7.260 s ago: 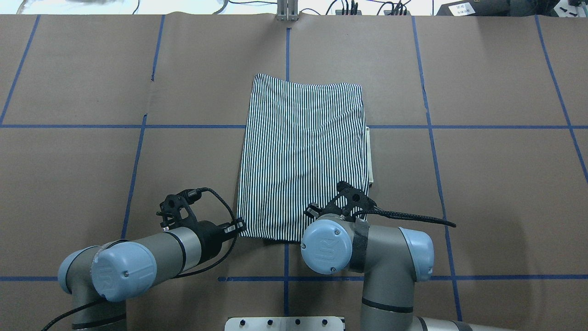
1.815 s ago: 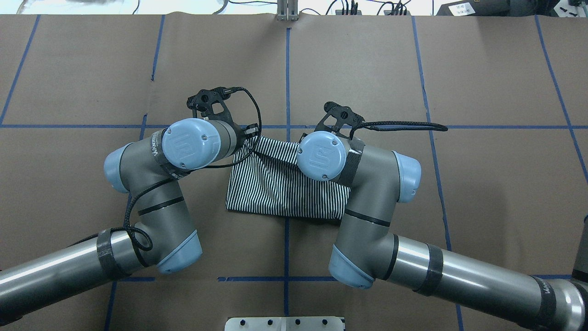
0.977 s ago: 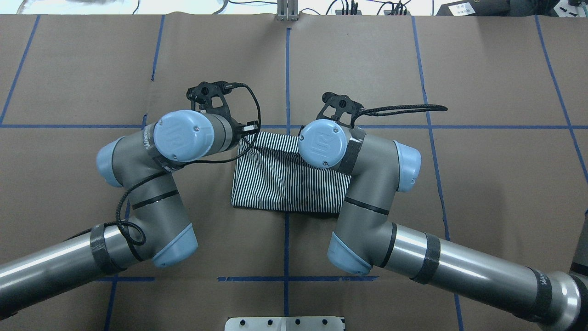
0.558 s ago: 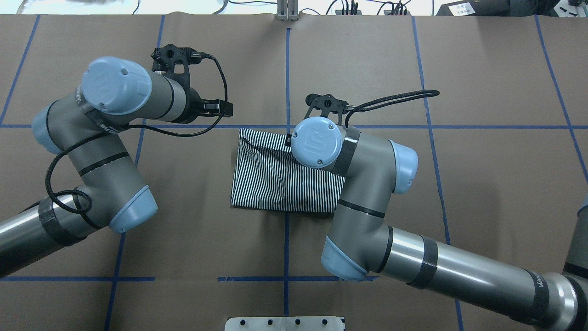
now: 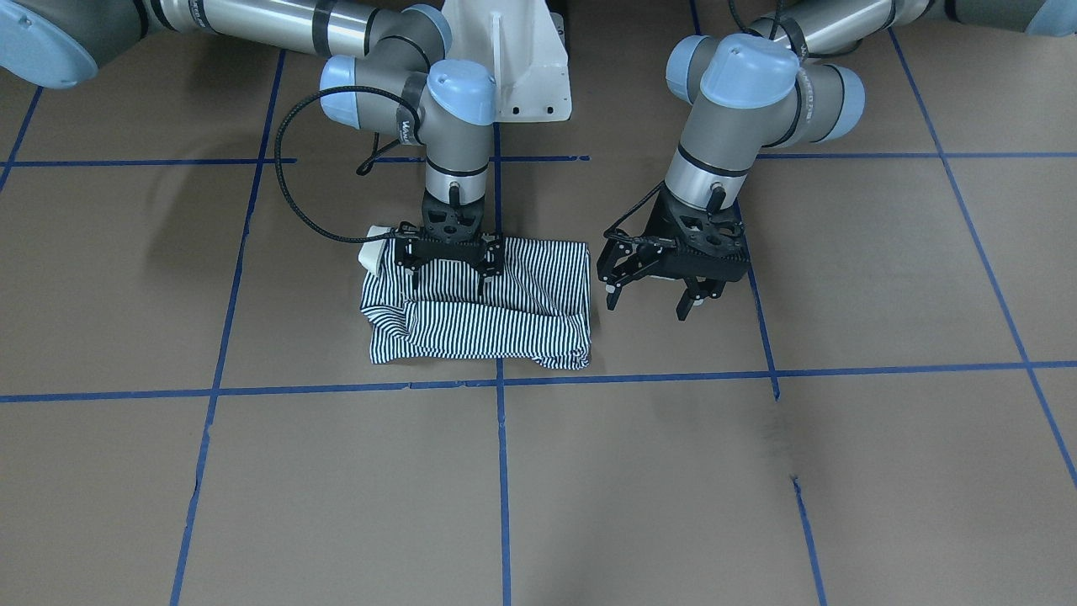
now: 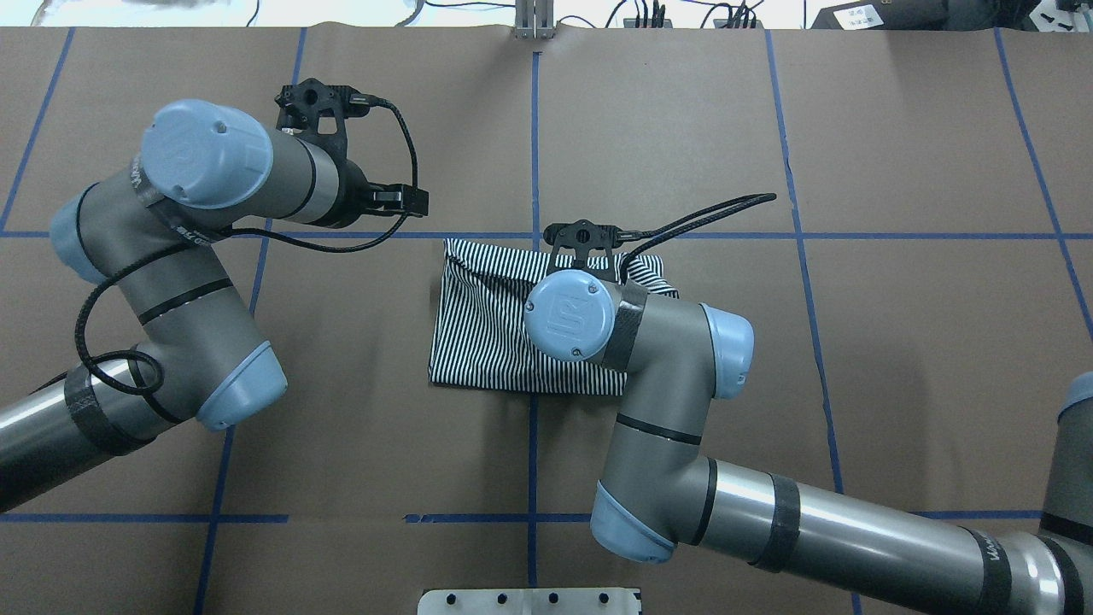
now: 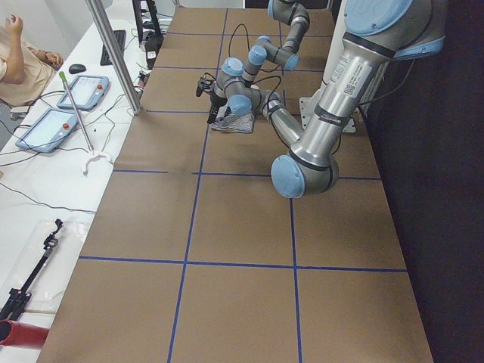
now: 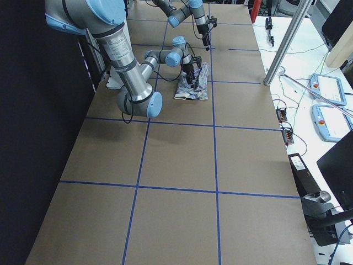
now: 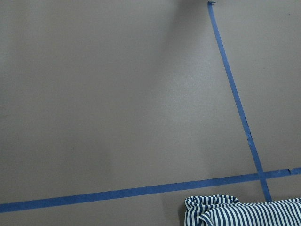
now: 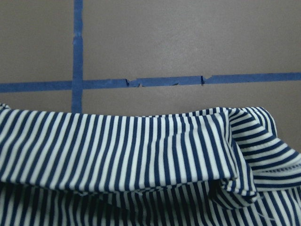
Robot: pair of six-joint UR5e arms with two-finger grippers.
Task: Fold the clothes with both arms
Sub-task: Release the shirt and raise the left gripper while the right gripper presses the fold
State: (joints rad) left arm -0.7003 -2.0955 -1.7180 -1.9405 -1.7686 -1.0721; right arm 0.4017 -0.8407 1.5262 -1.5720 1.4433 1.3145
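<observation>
The right end effector [image 5: 449,276] sits over the shirt [image 5: 496,324] with its two fingers spread wide and no cloth pinched between them; I cannot tell if the tips touch it. Seen from the front, the left end effector [image 5: 646,307] hangs just beside the shirt at 3 o'clock, wide open and holding nothing. The shirt lies folded in a small, bumpy pile on the brown desk [image 5: 757,471], thin blue-and-white stripes all over, with a bit of cream collar [image 5: 371,252] poking out at 10 o'clock.
</observation>
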